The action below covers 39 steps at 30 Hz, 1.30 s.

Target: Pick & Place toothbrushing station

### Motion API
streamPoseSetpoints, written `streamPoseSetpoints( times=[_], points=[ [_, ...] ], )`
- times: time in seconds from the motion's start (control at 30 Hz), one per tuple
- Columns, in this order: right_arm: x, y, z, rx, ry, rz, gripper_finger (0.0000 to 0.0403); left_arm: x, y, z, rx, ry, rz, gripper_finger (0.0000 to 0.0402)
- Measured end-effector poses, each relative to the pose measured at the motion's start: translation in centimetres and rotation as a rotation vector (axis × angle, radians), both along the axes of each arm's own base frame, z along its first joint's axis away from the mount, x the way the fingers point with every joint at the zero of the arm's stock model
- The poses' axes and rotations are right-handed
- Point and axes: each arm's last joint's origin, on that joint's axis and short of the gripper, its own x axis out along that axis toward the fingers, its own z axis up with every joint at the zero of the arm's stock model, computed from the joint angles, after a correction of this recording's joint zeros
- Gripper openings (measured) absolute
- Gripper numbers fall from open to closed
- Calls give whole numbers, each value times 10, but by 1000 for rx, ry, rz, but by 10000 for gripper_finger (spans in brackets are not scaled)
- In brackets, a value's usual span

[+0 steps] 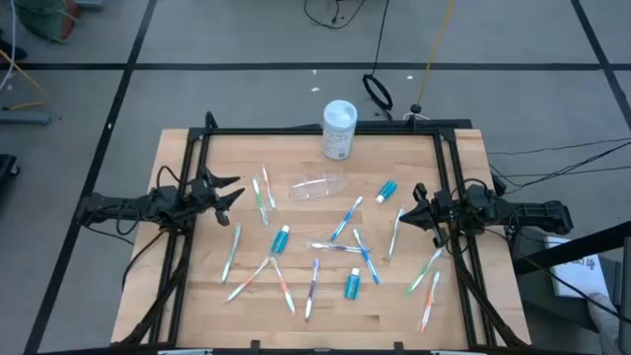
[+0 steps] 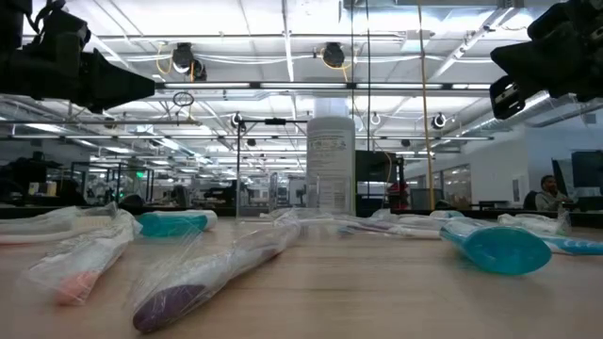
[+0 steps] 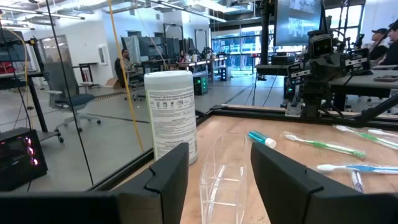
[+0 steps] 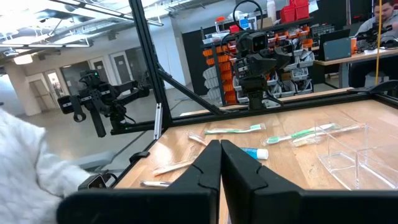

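Three toothpaste tubes (image 1: 281, 238) and roughly a dozen toothbrushes (image 1: 232, 251) scattered over a wood table (image 1: 177, 286).
Big open workshop behind, with a person seated at a desk. One clear organizer (image 1: 316, 186) lies mid-table near one white tub (image 1: 338, 129). Left gripper (image 1: 229, 191) hovers fingers apart, right gripper (image 1: 408, 211) pinched closed, both empty.

The left arm reaches in from the table's left edge, and its left gripper (image 1: 229, 190) hovers above the surface with its two dark fingers (image 3: 166, 177) spread partway apart, holding nothing. The right arm reaches in from the right edge, facing the left one. The right gripper (image 1: 409, 209) hangs in the air with its fingers (image 4: 208, 165) pressed together, empty.
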Motion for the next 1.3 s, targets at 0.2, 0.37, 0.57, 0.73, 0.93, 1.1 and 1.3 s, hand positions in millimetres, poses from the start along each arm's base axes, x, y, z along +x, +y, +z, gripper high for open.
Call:
streamPoseSetpoints(
  times=[0.2, 0.37, 0.57, 0.73, 0.93, 1.1, 1.3],
  points=[
    [0, 0, 0, 0, 0, 0, 4, 0, 0, 0, 0, 0, 0, 177],
    [0, 0, 0, 0, 0, 0, 4, 0, 0, 0, 0, 0, 0, 177],
    [0, 0, 0, 0, 0, 0, 4, 0, 0, 0, 0, 0, 0, 177],
    [0, 0, 0, -16, -4, -2, 4, 0, 0, 0, 0, 0, 0, 177],
    [0, 0, 0, -152, -33, -17, 4, 0, 0, 0, 0, 0, 0, 177],
    [0, 0, 0, -152, -33, -17, 4, 0, 0, 0, 30, 8, 5, 177],
    [0, 0, 0, -152, -34, -17, 4, -2, 1, 6, 10, -9, 35, 177]
  ],
)
